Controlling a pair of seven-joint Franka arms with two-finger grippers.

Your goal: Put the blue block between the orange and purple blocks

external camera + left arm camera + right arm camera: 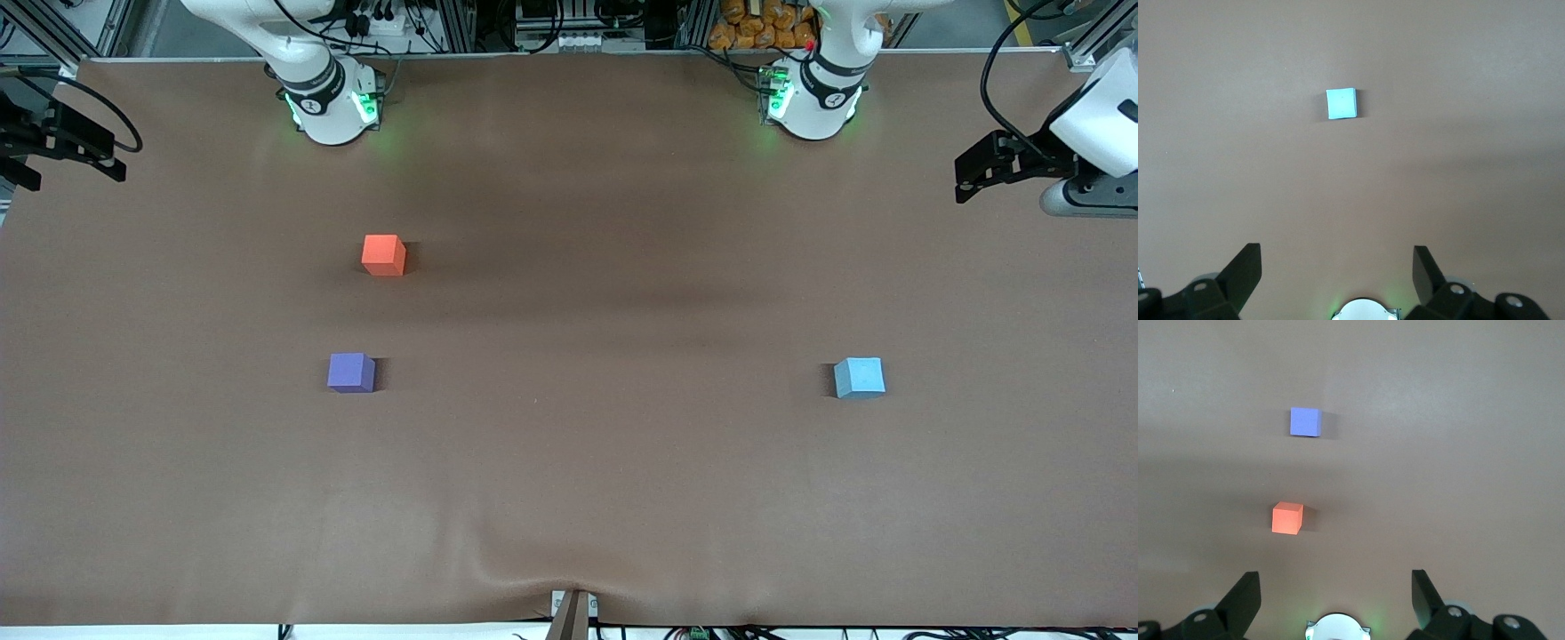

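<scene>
Three cubes spread out on the brown table (569, 498), none touching. Blue block (859, 377) sitting alone toward the left arm's end, about level with the purple block (351, 372) and well apart from it. Orange block (384, 254) farther from the front camera than the purple one, both toward the right arm's end, with an open gap of bare cloth between them. Left gripper (973, 178) parked high at the table's edge on its own side, empty; right gripper (36, 147) likewise at its own edge, mostly cut off in the front view. Both arms waiting. From the front, hard to read either pincer; up close, a different story: left wrist view showing the left gripper (1338, 273) with dark fingers (1245, 270) spread wide, blue block (1341, 103) alone on plain cloth ahead of them. Right wrist view showing the right gripper (1336, 593) spread just as wide, holding nothing, orange block (1287, 518) the closer cube, purple block (1305, 421) past it, a clear lane between the two. No readable writing or labels anywhere on cubes or cloth. Only the front view catching the green lights on both bases and the small pucker in the cloth at the table's near edge. Plenty of bare surface around every cube.
</scene>
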